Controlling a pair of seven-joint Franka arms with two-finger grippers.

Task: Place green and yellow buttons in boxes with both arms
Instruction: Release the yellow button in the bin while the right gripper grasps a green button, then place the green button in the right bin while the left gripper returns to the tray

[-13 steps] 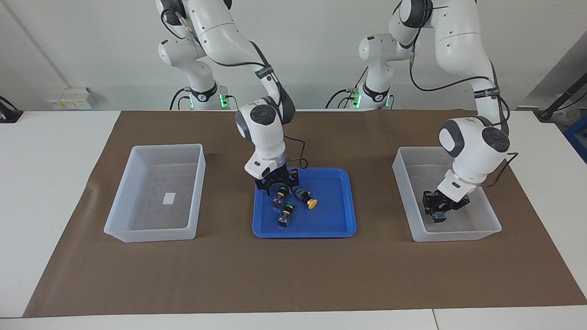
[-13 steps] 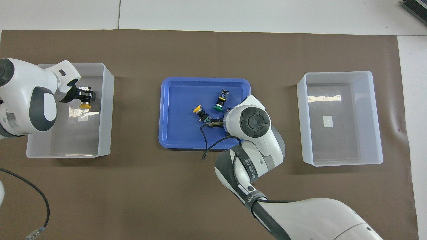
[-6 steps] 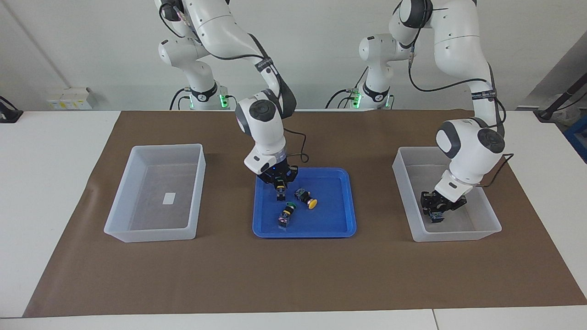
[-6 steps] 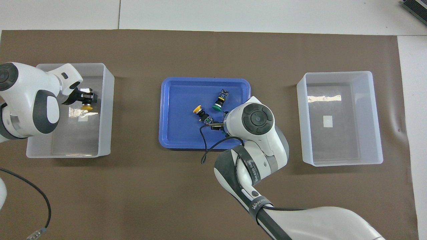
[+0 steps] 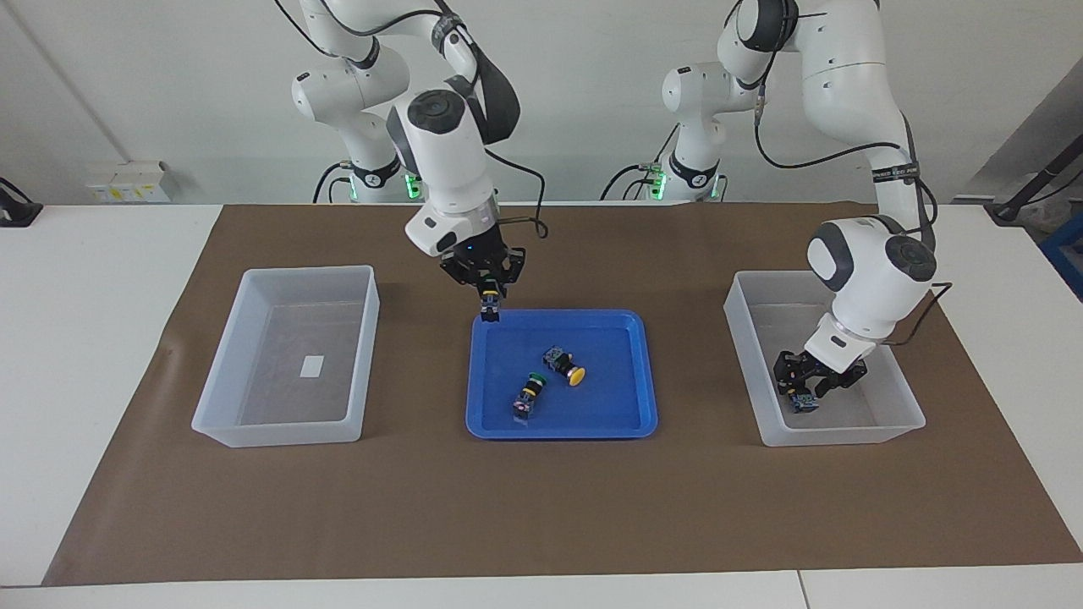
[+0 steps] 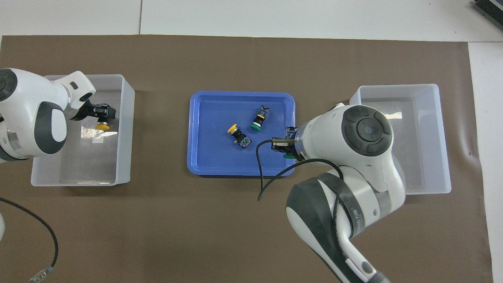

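Green-capped button [image 5: 488,302] hangs gripped in the right end effector [image 5: 488,290] above the blue tray [image 5: 643,372], bound for the empty box [image 5: 222,382]; the left end effector [image 5: 808,392], low inside its box [image 5: 738,338], has released a yellow-capped button [image 6: 102,125].

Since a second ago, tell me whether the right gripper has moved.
Yes. The right gripper, shut on a green button, has risen from the blue tray's floor to above the tray's rim nearer the empty box.
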